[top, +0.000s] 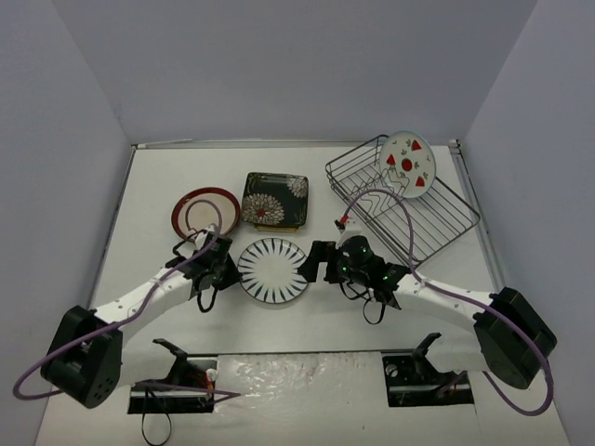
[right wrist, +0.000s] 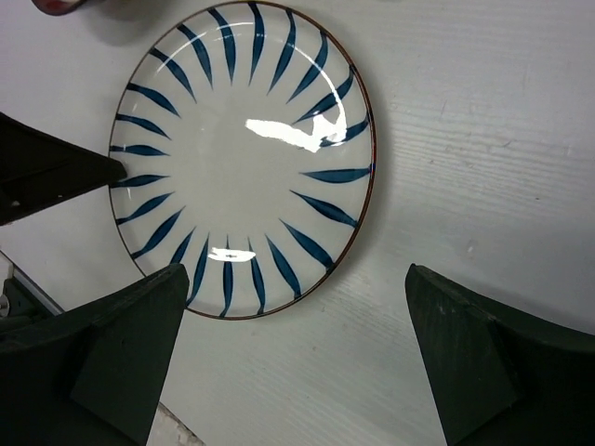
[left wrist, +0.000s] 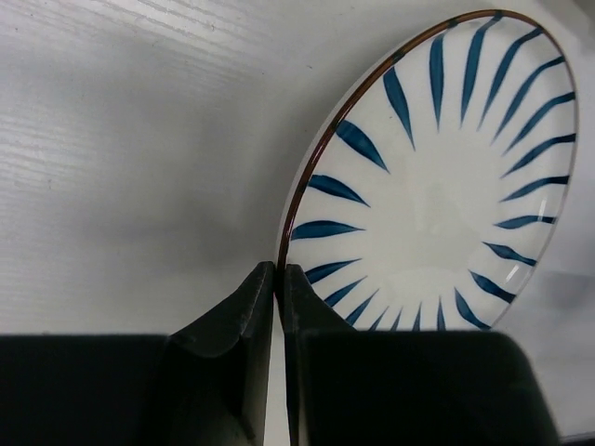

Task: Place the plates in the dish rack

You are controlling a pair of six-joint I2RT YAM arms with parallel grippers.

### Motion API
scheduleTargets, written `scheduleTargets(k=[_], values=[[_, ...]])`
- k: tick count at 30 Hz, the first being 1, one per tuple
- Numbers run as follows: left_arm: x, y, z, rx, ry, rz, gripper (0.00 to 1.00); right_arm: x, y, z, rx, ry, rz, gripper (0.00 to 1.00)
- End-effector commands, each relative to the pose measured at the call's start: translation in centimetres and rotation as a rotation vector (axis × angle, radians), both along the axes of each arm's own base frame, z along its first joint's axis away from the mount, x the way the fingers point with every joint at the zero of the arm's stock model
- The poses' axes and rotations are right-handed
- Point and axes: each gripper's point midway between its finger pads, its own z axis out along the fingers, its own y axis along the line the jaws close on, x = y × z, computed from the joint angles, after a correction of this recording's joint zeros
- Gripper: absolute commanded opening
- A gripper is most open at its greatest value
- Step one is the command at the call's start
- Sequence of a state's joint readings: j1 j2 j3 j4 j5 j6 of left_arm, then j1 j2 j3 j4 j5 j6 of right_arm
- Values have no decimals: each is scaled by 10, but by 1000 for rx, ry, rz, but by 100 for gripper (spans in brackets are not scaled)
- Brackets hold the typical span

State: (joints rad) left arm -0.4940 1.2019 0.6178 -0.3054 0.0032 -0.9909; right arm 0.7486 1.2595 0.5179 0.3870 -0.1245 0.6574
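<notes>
Fig.: L end effector (left wrist: 279,274) closed on the left rim of the striped plate (top: 272,270), which lies on the worktop (top: 158,186) btw. both arms. R end effector (top: 316,263) is wide open just beside its right edge, holding nothing. We see the melon plate (top: 409,165) upright in the rack (top: 437,223), far right. Red-rimmed plate (top: 204,212) and floral plate (top: 274,198) lie behind.

A white wood-grain table (top: 158,177) sits enclosed by plain grey walls (top: 279,65).
</notes>
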Motion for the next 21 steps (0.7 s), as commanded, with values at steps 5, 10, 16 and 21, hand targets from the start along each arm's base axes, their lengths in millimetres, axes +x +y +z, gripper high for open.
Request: scheduleTargets(k=[5, 10, 16, 21], values=[[8, -23, 49, -216, -73, 91, 0, -4, 27, -7, 161, 119, 26, 100], [5, -29, 55, -336, -79, 164, 0, -9, 31, -14, 223, 188, 25, 100], [1, -27, 66, -413, -97, 233, 0, -11, 32, -20, 259, 239, 26, 100], [-4, -33, 64, -511, -75, 271, 0, -14, 42, -28, 290, 296, 46, 100]])
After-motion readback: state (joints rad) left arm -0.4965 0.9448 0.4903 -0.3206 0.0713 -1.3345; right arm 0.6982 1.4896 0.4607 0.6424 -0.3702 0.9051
